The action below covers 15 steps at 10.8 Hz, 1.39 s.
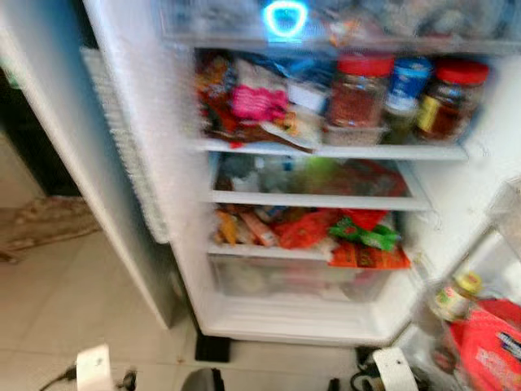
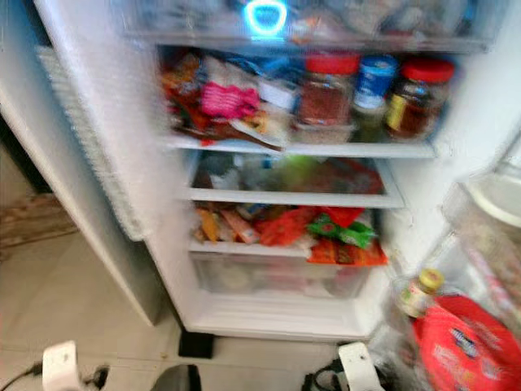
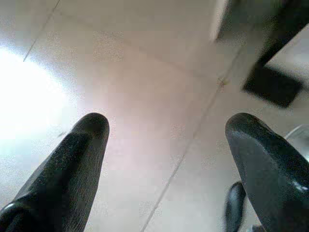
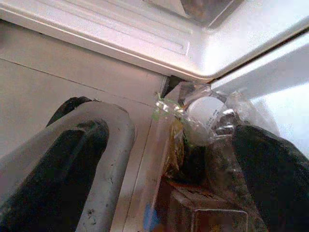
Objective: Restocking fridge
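The fridge point(image 1: 146, 122) stands open in front of me with crowded shelves. On an upper shelf are two red-lidded jars point(image 1: 358, 90) point(image 1: 452, 96), a blue-lidded jar point(image 1: 404, 85) between them, and a pink packet point(image 1: 256, 102) among others. Lower shelves hold red, orange and green packets point(image 1: 358, 236) above a clear drawer point(image 1: 293, 277). Both arms hang low at the picture's bottom edge. My left gripper point(image 3: 166, 130) is open over bare tiled floor. My right gripper point(image 4: 169, 140) is open near the fridge's bottom corner, with a white-capped bottle point(image 4: 205, 116) in clear plastic beyond its fingers.
The fridge door point(image 1: 509, 244) stands open at the right and carries a yellow-capped bottle point(image 1: 456, 295) and a red packet point(image 1: 488, 342). A brown mat point(image 1: 45, 224) lies on the pale tiled floor point(image 1: 73, 301) at the left. The eye views are blurred.
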Available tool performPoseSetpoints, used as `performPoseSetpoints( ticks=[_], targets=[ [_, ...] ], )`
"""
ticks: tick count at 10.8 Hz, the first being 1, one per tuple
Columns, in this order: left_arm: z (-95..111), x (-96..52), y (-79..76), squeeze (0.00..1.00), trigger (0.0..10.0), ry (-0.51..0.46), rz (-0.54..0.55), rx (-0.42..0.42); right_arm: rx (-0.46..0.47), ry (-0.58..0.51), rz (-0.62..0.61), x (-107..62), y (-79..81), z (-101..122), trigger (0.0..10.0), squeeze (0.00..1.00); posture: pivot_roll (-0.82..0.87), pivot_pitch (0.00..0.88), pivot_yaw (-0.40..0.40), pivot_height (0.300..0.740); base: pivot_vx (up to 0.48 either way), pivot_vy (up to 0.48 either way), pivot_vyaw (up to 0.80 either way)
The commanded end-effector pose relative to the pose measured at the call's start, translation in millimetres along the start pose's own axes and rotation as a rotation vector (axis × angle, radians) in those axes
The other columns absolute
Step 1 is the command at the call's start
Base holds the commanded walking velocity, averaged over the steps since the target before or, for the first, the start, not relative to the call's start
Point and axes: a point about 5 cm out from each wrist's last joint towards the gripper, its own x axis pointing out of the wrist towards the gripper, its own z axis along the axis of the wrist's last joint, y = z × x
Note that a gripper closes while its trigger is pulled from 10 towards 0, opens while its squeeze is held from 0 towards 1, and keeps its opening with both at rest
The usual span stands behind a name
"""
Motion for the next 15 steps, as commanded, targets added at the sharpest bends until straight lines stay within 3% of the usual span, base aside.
performPoseSetpoints(
  ticks=[1,4,8,10,15],
  targets=[
    [-10,-0.8,1.1,0.00,10.0,0.035,-0.003,0.048,0.004,0.126,0.041,-6.6,12.4,-31,10.0,0.00,0.03,0.000,0.015,0.591,0.000,0.424,0.00],
    [-36,-6.1,-12.1,0.00,10.0,0.117,-0.039,0.061,0.014,0.138,0.048,-7.8,13.8,-34,10.0,0.00,0.03,0.000,0.016,0.591,0.000,0.429,0.00],
    [-26,-1.6,-0.7,0.00,10.0,0.130,-0.027,0.085,0.015,0.143,0.040,-8.3,14.9,-36,10.0,0.00,0.03,0.000,0.025,0.591,0.000,0.425,0.00],
    [-28,-2.1,-3.0,0.00,10.0,0.125,-0.028,0.096,0.029,0.139,0.055,-8.3,17.2,-36,10.0,0.00,0.03,0.000,0.030,0.591,0.000,0.189,0.00],
    [-33,-4.0,-7.3,0.00,10.0,0.121,-0.028,0.061,0.019,0.165,0.063,-9.3,16.5,-40,10.0,0.00,0.03,0.000,0.017,0.691,0.000,0.000,0.00]
  ],
)
